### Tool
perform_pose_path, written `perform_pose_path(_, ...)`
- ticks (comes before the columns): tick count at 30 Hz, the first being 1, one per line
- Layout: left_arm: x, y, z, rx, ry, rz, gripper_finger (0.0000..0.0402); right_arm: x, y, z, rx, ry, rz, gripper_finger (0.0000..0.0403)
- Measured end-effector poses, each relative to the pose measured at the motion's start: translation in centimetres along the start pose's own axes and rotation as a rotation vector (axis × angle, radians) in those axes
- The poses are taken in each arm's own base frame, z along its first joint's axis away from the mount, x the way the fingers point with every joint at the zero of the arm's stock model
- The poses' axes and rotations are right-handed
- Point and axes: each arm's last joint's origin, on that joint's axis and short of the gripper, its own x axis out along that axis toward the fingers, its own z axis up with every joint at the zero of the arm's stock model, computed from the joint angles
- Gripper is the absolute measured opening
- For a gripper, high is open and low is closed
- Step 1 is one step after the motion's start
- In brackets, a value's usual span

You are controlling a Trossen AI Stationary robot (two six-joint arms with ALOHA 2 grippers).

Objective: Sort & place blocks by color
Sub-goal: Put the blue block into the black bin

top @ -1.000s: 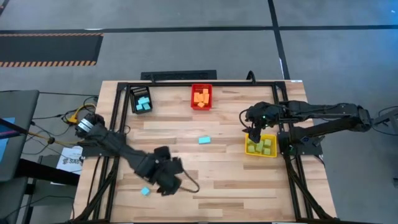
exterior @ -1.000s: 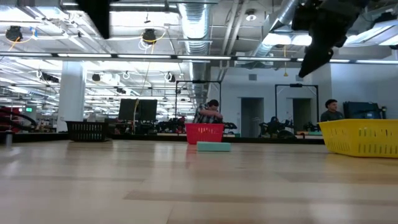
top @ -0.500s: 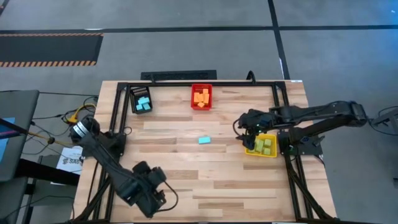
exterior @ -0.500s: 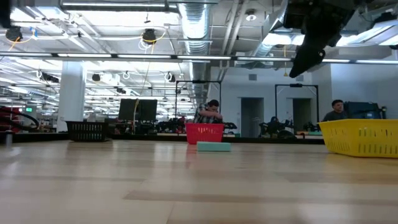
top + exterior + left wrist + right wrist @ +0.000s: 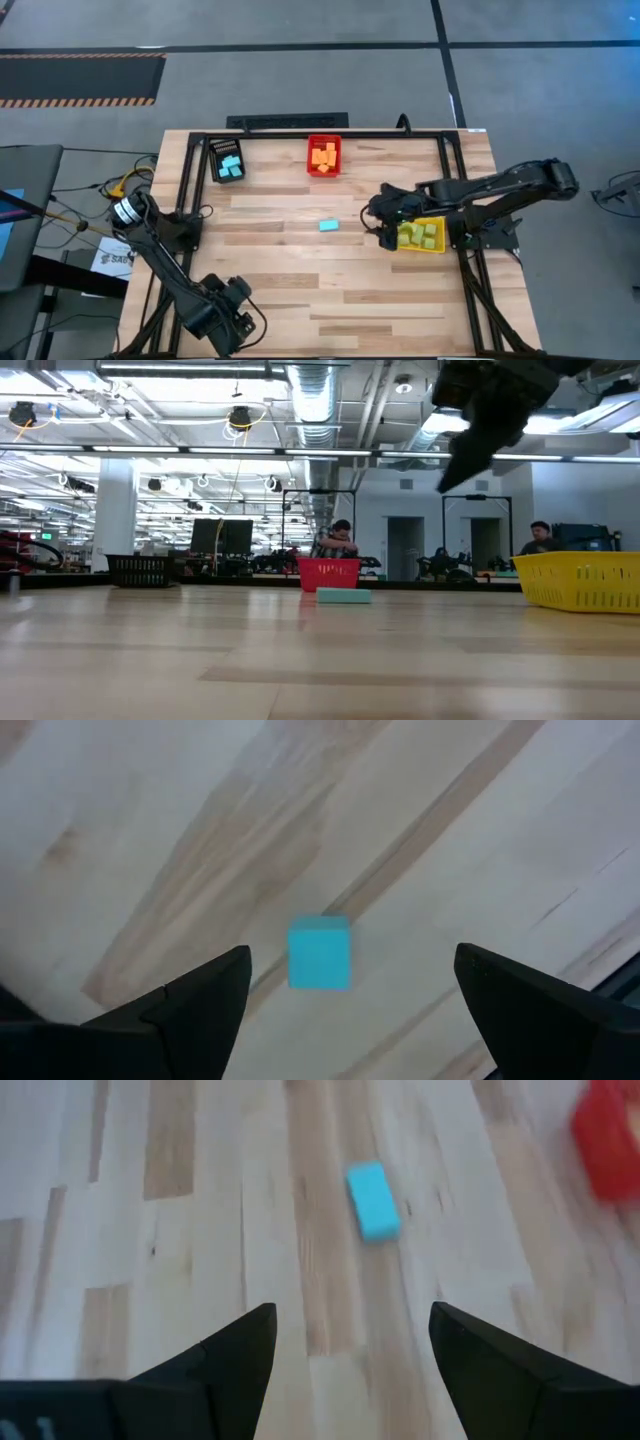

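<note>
A light blue cube (image 5: 320, 953) rests flat on the wood near the table's near left corner. My left gripper (image 5: 352, 955) hovers over it, open, with a finger on either side and not touching; in the high view the left gripper (image 5: 228, 318) hides the cube. A light blue bar (image 5: 329, 226) lies flat at mid table and also shows as the bar (image 5: 373, 1201) ahead of my open right gripper (image 5: 352, 1312). The right gripper (image 5: 381, 216) is in the air just right of the bar, beside the yellow bin. It holds nothing.
A black bin (image 5: 227, 160) with blue blocks and a red bin (image 5: 324, 155) with orange blocks stand at the far edge. A yellow bin (image 5: 420, 235) with green blocks sits at the right. Bare wood lies between them. People show in the room beyond the table.
My left arm has swung from the near middle toward the table's near left corner and now covers the blue cube that lay beside it. My right gripper has moved from above the yellow bin toward the table's left, closer to the blue bar. No block has moved.
</note>
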Motion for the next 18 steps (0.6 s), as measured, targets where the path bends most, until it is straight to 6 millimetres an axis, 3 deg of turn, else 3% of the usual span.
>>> perform_pose_path(6, 0.9, 0.2, -0.1, 0.028, -0.031, -0.007, 0.0336, 3.4, 0.6, 1.9, -0.267, -0.198, 0.129, 0.0285)
perform_pose_path(13, 0.8, -0.6, 0.7, 0.126, -0.283, -0.086, 0.0336, 8.4, -1.1, 2.4, -0.283, -0.25, 0.096, 0.0285)
perform_pose_path(18, 0.9, -1.5, 3.1, 0.268, -0.433, -0.097, 0.0336, 12.5, -2.7, 1.7, -0.27, -0.23, 0.065, 0.0285)
